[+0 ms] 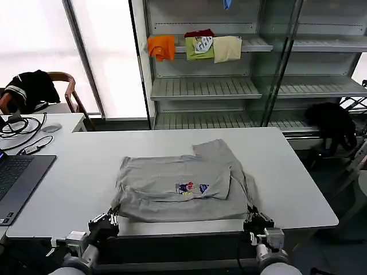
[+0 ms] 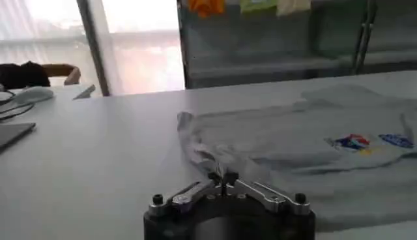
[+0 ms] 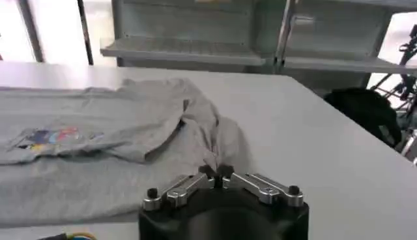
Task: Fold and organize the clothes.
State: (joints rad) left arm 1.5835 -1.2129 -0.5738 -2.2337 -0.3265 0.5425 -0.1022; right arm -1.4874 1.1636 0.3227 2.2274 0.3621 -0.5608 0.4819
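Both grippers, left (image 1: pixel 111 218) and right (image 1: pixel 250 218), pinch the shirt's (image 1: pixel 172 189) near corners at the table's (image 1: pixel 298 183) front edge, likely for folding.

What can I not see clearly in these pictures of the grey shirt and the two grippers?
- Head view: the grey shirt is folded over, so its collar and any buttons are covered by its own cloth.
- Head view: the chest print is too small to read.
- Left wrist view: the shirt's right part is cut off by the picture edge.
- Left gripper and right gripper, both shut on the hem: the cloth pinched between the fingertips is hidden.
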